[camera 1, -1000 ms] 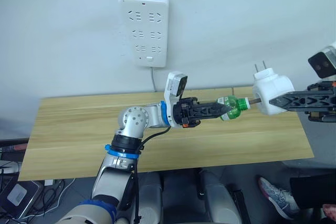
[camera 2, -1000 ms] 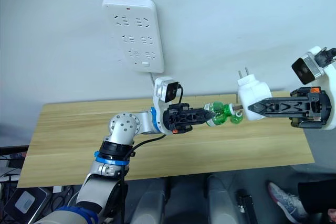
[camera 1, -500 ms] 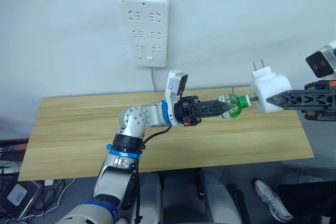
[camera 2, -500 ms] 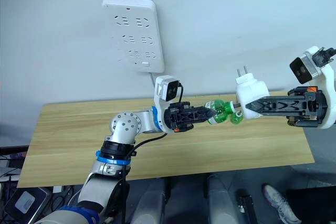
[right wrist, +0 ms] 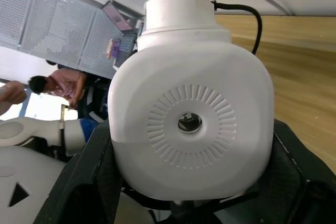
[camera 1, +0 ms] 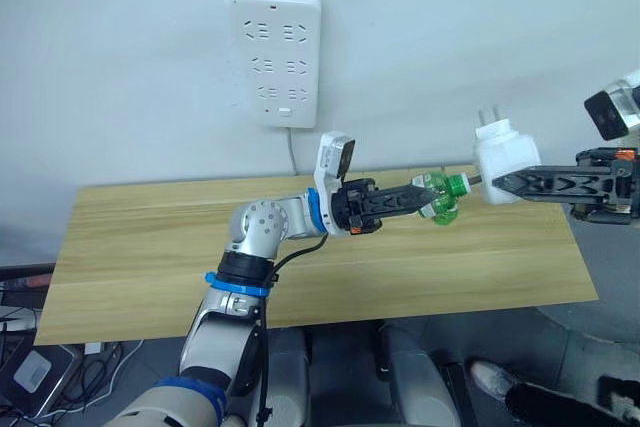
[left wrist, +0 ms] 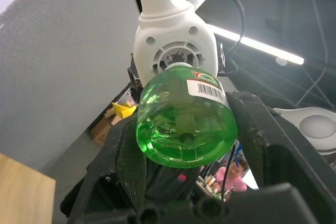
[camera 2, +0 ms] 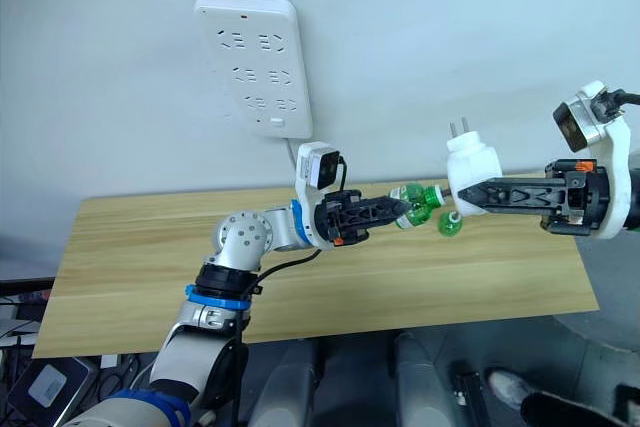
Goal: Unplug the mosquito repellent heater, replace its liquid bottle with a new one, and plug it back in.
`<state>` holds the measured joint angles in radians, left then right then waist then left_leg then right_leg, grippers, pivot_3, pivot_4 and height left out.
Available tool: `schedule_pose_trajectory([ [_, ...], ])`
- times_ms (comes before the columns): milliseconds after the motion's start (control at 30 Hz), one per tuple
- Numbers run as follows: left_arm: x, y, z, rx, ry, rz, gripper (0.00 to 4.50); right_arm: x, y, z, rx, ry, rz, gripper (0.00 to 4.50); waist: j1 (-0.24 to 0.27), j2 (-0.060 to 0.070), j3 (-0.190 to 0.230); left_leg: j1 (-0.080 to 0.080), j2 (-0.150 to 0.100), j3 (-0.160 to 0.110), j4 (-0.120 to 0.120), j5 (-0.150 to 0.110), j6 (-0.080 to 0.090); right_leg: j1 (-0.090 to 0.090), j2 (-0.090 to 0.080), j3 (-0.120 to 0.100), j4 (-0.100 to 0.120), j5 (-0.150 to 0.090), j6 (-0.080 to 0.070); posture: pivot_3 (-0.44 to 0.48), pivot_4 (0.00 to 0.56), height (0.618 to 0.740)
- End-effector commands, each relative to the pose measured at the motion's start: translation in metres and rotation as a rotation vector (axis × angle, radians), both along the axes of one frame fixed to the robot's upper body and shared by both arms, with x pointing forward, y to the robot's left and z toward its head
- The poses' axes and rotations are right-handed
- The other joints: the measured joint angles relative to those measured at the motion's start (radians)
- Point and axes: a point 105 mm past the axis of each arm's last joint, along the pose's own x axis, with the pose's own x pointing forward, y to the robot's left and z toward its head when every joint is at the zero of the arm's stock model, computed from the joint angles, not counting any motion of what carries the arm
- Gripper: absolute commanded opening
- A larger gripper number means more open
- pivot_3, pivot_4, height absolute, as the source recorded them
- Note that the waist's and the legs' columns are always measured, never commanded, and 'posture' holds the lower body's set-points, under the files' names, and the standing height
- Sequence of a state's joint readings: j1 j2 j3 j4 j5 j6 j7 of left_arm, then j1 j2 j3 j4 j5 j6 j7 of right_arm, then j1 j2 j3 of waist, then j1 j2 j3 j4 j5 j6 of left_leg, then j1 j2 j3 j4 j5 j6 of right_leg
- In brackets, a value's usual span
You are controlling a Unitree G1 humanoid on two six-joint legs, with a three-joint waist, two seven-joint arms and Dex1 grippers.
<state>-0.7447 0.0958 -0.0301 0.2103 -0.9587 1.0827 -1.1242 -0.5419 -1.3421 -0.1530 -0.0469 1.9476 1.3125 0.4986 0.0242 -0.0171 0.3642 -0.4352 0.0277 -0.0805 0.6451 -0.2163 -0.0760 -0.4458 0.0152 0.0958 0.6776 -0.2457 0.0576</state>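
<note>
Heater [camera 1: 503,151] is off the wall, held in the air above the far right end of the wooden table [camera 1: 150,247], at about 3 o'clock from the left gripper [camera 1: 425,196]. Right gripper [camera 1: 495,180] pinches it across the white body, prongs pointing up toward 12. Left gripper's two black fingers are closed on a green liquid bottle [camera 2: 418,196], neck aimed at the heater's underside. In the head views the wick tip looks right at the heater, touching or just inside; can't tell how deep. A second green bottle [camera 2: 449,223] sits just below, at about 5 o'clock from the first, apparently on the table.

Handling, my read:
- Heater: light, rigid moulded plastic shell, smooth and rounded, so it can rotate in a two-finger pinch. Best hold is across the flat sides of the body, clear of the metal prongs and the vented round face [right wrist: 190,123].
- Bottle: small, clear green plastic, glossy with a barcode label [left wrist: 208,85], light, liquid inside. The round body is slippery; grip around the barrel, not the neck. The wick is the fragile bit, so keep it in line with the heater's opening.

Power strip [camera 1: 273,52] hangs on the wall at 12 o'clock, sockets free. White, matte, rounded rectangle.
</note>
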Motion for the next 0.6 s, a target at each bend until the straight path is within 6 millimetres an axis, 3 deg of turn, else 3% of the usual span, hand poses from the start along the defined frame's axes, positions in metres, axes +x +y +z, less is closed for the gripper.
schedule_pose_trajectory([
  [33, -0.018, -0.012, 0.019, -0.048, -0.078, -0.104, 2.31, -0.011, 0.01, -0.004, -0.033, 0.0, 0.055, 2.99, 0.0, 0.0, 0.0, 0.0, 0.0, 0.0, 0.0, 0.0, 0.0, 0.0, 0.0, 0.0, 0.0, 0.0, 0.0, 0.148, 0.333, 0.74],
  [600, -0.014, -0.006, 0.02, -0.042, -0.09, -0.084, 2.31, -0.02, 0.001, 0.006, -0.009, 0.045, 0.096, 2.99, 0.0, 0.0, 0.0, 0.0, 0.0, 0.0, 0.0, 0.0, 0.0, 0.0, 0.0, 0.0, 0.001, 0.0, 0.0, 0.155, 0.319, 0.74],
])
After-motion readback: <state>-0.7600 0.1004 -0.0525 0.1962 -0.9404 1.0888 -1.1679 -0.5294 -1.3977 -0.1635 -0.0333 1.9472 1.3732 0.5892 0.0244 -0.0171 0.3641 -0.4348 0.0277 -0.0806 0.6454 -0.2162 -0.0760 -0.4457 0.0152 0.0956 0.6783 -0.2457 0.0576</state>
